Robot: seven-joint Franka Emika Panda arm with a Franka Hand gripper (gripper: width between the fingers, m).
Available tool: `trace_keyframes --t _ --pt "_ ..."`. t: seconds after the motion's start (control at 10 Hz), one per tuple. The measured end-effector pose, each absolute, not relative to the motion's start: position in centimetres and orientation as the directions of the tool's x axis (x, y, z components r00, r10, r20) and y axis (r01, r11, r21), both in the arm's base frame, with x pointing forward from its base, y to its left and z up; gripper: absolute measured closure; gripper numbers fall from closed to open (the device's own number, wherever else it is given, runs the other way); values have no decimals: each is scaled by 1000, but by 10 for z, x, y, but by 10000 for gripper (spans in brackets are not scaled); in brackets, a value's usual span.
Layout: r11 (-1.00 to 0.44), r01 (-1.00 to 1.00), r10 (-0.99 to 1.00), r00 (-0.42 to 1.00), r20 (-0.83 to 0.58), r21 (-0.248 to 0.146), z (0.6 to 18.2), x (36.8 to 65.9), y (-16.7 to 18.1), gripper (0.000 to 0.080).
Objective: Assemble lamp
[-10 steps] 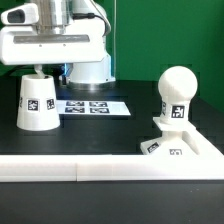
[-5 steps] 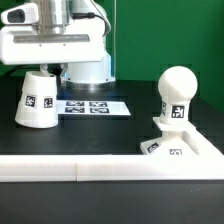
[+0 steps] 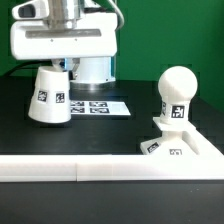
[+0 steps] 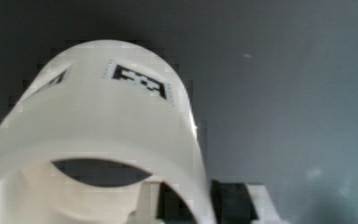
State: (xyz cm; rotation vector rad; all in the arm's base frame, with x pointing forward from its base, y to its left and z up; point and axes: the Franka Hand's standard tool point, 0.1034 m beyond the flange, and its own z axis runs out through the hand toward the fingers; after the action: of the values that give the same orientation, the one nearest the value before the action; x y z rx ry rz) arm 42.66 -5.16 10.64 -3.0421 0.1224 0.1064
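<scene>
We see the shade (image 3: pixel 51 97) tilted, seemingly lifted off the black counter (image 3: pixel 110 132), beside the marker board (image 3: pixel 98 106). The fingers (image 4: pixel 243 198) appear clenched on its rim. Bulb (image 3: pixel 178 88) sits on base (image 3: pixel 172 137), well apart.

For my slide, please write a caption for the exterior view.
The gripper holds the tilted shade while the bulb sits on the base.

White shade (image 3: pixel 49 97), bulb (image 3: pixel 178 85) and base (image 3: pixel 168 134), black-and-white square tags.
</scene>
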Motion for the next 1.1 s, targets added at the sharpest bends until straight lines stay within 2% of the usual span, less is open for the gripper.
trace_keyframes --t 0.3,0.6,0.7,1.1 --pt "-985 -126 -120 991 -57 -117 147 468 -16 754" --pt "-969 -216 -211 976 -54 -116 170 524 7 754" --pt "-968 -222 -218 975 -45 -117 176 539 8 754" --pt "-968 -224 -219 974 -53 -114 171 534 7 754"
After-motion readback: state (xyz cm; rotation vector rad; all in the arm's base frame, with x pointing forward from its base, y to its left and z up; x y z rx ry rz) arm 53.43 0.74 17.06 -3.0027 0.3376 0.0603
